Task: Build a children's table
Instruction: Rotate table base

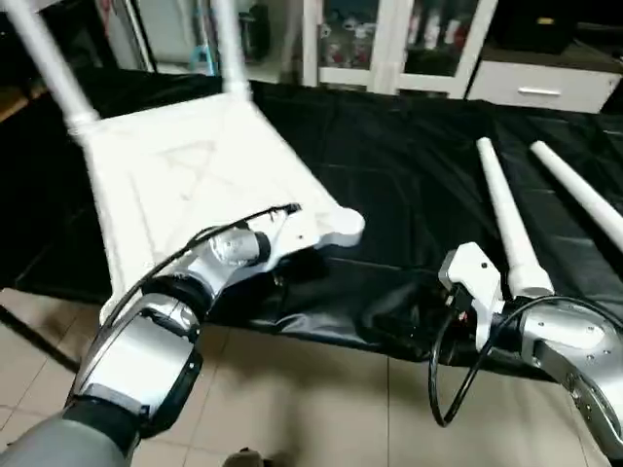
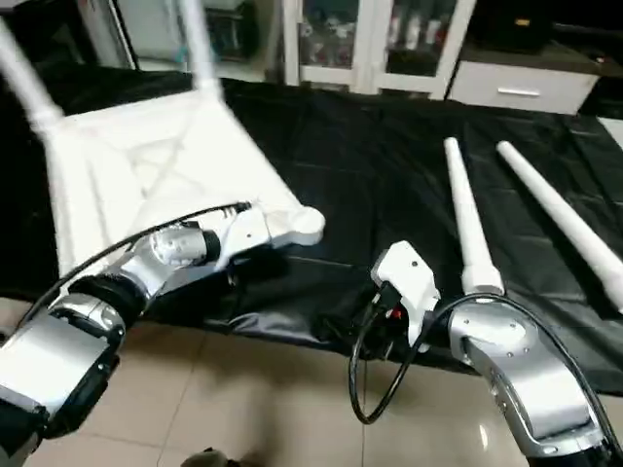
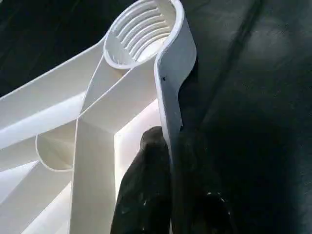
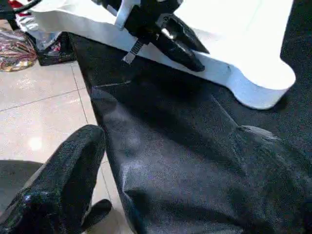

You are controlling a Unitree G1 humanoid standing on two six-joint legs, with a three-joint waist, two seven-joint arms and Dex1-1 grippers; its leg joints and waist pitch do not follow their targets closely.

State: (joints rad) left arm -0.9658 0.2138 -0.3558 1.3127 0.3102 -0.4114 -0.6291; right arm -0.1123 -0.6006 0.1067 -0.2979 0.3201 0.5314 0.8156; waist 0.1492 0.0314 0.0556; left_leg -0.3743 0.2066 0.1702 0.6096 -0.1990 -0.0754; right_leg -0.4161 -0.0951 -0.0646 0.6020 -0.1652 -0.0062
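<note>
The white tabletop lies underside up on the black-covered table, and two white legs stand in its far corners. My left gripper is shut on the tabletop's near rim, one black finger on each side of the wall, just short of the empty corner socket. Two loose legs lie on the cloth to the right. My right gripper hangs open over the table's front edge, near the closer loose leg's end, with nothing between its fingers.
Black cloth covers the whole table and hangs over its front edge. Tiled floor lies in front. Glass-door cabinets and a white drawer unit stand behind. Bags sit on the floor under the table's left side.
</note>
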